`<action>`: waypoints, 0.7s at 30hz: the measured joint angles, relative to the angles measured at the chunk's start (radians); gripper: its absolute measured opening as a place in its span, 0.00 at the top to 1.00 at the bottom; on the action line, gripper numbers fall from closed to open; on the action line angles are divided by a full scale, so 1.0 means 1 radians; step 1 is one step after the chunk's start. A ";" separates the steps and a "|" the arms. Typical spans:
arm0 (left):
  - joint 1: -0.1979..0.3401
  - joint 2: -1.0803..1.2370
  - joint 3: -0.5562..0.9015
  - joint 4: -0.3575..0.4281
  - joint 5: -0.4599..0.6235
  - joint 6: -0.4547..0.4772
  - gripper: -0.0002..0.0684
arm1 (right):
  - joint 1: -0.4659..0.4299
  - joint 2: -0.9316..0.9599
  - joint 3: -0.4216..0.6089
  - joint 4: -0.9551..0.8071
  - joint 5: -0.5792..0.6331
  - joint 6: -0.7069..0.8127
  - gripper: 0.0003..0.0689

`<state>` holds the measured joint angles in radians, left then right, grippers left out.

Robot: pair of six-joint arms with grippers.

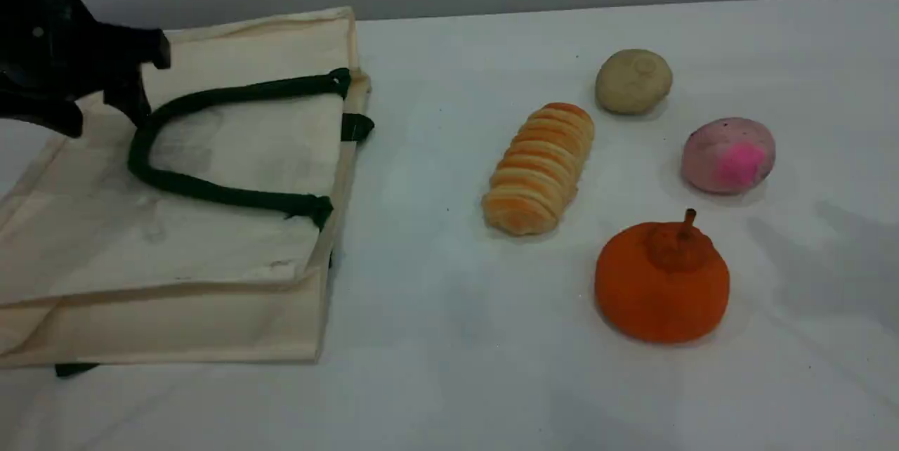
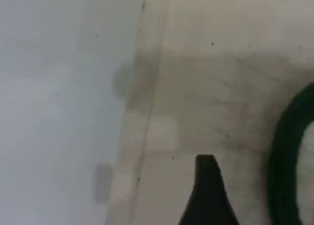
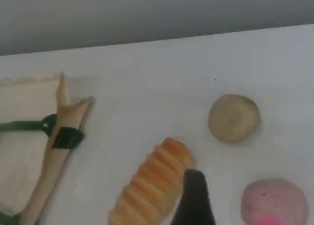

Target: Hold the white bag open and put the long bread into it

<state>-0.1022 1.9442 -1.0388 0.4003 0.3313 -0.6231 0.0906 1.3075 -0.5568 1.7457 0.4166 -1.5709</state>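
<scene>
Long bread (image 1: 539, 168): ridged golden loaf lying flat on the surface (image 1: 449, 367), right of centre, untouched. Long axis: slantwise, near end toward the robot's left, far end toward its right. White bag (image 1: 175, 261): lies flat to the loaf's left, well apart from it, mouth edge turned toward the loaf and pressed shut; the green rope handle (image 1: 211, 191) loops back over the top panel. A bare strip of surface separates mouth and loaf, leaving open room for a straight carry leftward. Right tool (image 3: 195, 198): out of the scene view. Its wrist view shows one fingertip just beside the loaf's far end, the loaf lying to its left; jaws apart, nothing seen in them. It is judged the nearer arm for the pick, and a grip across the short width looks apt. Left tool (image 1: 140, 82): hangs over the bag's far left part, close by the bend of the handle, jaws apart and gripping nothing; whether it touches the cloth cannot be told. Neighbours: round beige bun (image 1: 633, 81) beyond the loaf's far end, orange pumpkin (image 1: 661, 282) off its near end, pink ball (image 1: 728, 154) farther right; all are apart from the loaf, and the bun is nearest the approach.
</scene>
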 joint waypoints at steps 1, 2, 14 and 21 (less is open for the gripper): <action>0.000 0.011 -0.005 -0.018 0.002 0.011 0.31 | 0.000 0.000 0.000 0.000 0.000 0.000 0.27; 0.000 0.017 -0.008 -0.030 -0.002 0.026 0.31 | 0.000 0.000 0.000 0.000 0.000 0.000 0.27; 0.000 0.126 -0.044 -0.117 -0.023 0.138 0.31 | 0.000 0.000 -0.001 -0.001 0.004 0.000 0.27; 0.000 0.158 -0.051 -0.143 -0.030 0.136 0.40 | 0.000 0.000 -0.001 -0.001 0.004 0.001 0.27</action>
<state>-0.1022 2.1019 -1.0903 0.2574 0.3016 -0.4866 0.0906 1.3075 -0.5576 1.7446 0.4204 -1.5700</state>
